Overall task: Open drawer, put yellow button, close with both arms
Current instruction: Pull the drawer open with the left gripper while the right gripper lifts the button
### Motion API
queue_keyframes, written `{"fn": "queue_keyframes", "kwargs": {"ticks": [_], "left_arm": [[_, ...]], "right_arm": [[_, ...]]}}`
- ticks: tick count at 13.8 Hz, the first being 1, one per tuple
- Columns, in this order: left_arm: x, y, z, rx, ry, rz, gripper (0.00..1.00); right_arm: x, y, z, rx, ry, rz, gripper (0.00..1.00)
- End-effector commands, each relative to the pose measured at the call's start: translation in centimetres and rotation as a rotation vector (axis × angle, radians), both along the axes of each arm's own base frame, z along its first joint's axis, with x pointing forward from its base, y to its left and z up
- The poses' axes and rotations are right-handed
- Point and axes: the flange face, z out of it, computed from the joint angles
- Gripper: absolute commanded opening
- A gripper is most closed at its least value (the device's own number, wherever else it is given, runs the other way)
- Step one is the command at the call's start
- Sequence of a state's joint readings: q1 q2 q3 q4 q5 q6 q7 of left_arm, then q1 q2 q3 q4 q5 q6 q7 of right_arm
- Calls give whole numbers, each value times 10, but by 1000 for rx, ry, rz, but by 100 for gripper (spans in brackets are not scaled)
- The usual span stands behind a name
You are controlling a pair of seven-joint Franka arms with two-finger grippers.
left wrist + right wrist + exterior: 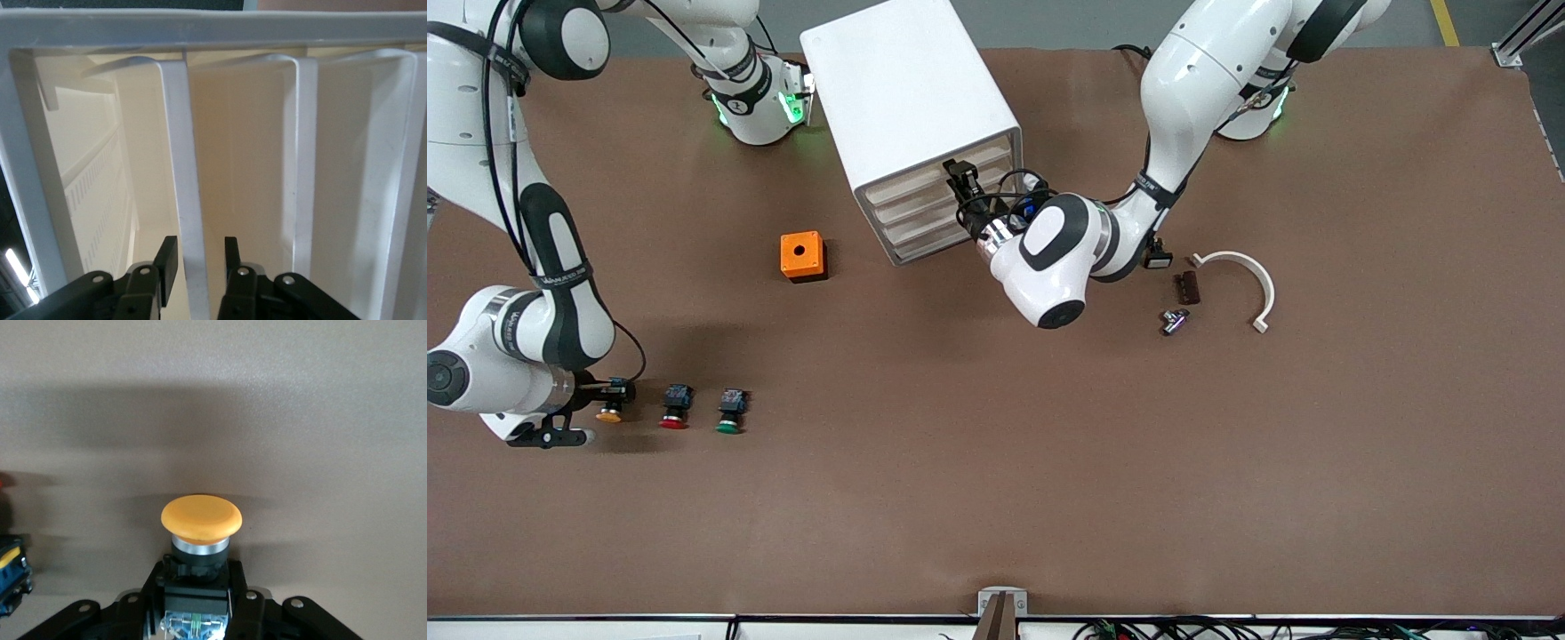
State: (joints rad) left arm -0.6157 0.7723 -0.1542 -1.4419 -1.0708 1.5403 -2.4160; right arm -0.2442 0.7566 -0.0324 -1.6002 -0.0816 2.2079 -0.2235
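Observation:
The white cabinet [907,89] stands at the back of the table, and all its drawers look shut. My left gripper [961,182] is at the beige front of an upper drawer [911,188]. In the left wrist view it [198,257] is open. Its fingers [167,260] straddle that drawer's white handle lip [183,167] with a gap on each side. My right gripper [615,391] is at the right arm's end of the table, low at the table. It [197,587] is shut on the black body of the yellow button [200,517], which also shows in the front view [610,412].
A red-capped button [675,407] and a green-capped button [730,412] lie in a row beside the yellow one. An orange cube [802,256] sits near the cabinet. A white curved piece [1249,276], a brown part [1188,287] and a metal part [1174,321] lie toward the left arm's end.

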Motion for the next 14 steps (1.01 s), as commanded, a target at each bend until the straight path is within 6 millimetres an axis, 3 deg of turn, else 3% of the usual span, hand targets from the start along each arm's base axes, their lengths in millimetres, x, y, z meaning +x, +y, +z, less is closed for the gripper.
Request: {"fn": "queue_keyframes", "kwargs": {"ticks": [1, 4, 9, 11, 14], "left_arm": [[5, -1, -3, 5, 21, 22, 0], [19, 11, -5, 0, 15, 44, 0], [84, 61, 3, -21, -21, 153, 0], [108, 84, 3, -13, -52, 193, 0], [126, 107, -4, -39, -118, 200, 0]], "right_arm": [[-6, 0, 5, 6, 37, 6, 13], [-7, 7, 27, 13, 81, 3, 14], [-13, 21, 96, 24, 126, -19, 14], [-17, 48, 134, -1, 157, -87, 14], [-30, 106, 189, -50, 215, -171, 14]]}}
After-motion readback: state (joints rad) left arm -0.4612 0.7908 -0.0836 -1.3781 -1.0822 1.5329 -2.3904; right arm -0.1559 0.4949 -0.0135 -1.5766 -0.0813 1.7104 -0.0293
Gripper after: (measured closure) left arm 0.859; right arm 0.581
